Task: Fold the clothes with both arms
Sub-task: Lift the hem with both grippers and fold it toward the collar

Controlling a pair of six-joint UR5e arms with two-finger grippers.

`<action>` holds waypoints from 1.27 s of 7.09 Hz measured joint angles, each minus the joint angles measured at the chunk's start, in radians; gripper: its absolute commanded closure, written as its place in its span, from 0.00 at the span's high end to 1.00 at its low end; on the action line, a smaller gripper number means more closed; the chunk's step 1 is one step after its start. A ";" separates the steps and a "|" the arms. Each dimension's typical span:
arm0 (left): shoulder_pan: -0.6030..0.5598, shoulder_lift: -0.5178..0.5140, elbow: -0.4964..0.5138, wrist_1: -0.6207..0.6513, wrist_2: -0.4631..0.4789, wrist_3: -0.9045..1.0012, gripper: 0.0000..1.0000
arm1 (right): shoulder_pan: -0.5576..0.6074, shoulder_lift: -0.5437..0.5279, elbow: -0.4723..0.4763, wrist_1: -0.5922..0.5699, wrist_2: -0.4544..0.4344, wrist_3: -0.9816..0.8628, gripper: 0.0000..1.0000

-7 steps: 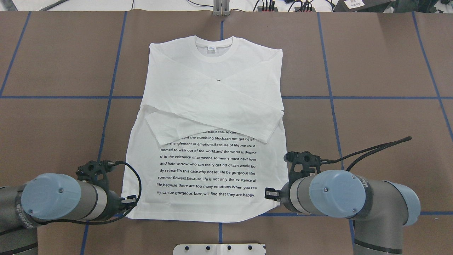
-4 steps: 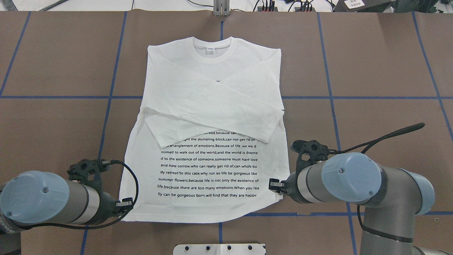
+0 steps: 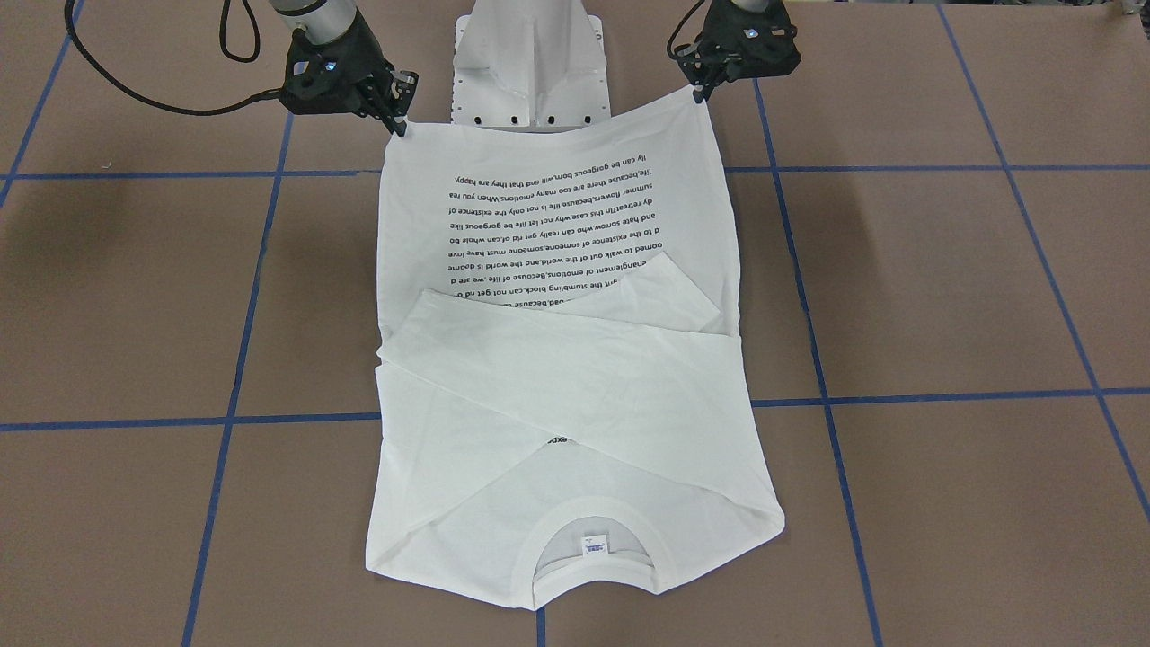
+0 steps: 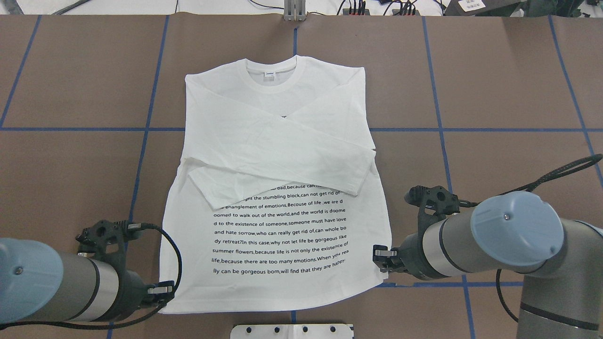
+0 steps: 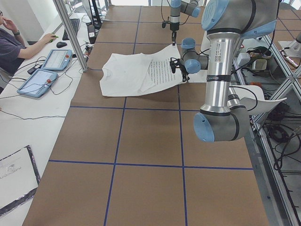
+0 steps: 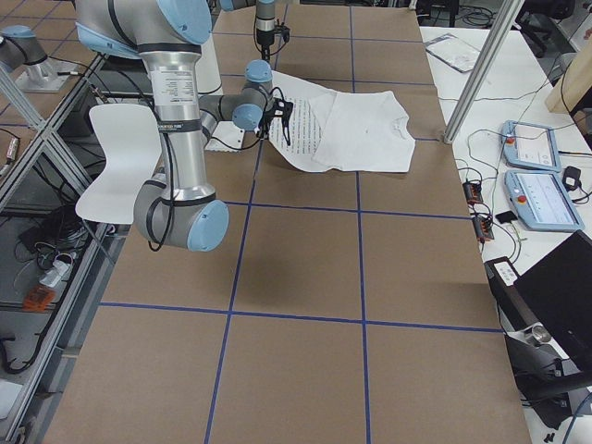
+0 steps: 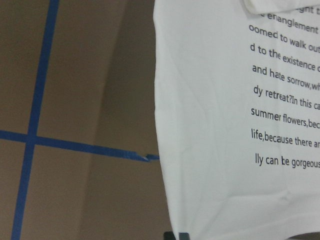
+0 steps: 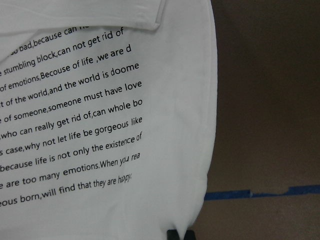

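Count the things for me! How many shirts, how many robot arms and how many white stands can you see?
White T-shirt: 1
Robot arms: 2, the left arm and the right arm
White pedestal: 1
Total: 4

Bright, even overhead light; white T-shirt (image 4: pixel 264 141) near washed out — creases faint. Soft shadow on the table (image 7: pixel 125 100) beside the cloth's edge. Wrist views dimmer — printed text perhaps slightly blurred.
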 measured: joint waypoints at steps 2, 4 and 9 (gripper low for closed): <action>0.063 -0.003 -0.043 0.003 -0.006 -0.004 0.00 | 0.002 -0.053 0.087 0.000 0.102 0.001 0.00; 0.105 -0.002 -0.083 0.051 -0.007 -0.008 0.00 | 0.006 -0.082 0.135 0.000 0.162 0.001 0.00; -0.077 -0.089 -0.039 0.099 -0.044 0.003 0.00 | 0.176 0.034 0.005 0.000 0.179 -0.063 0.00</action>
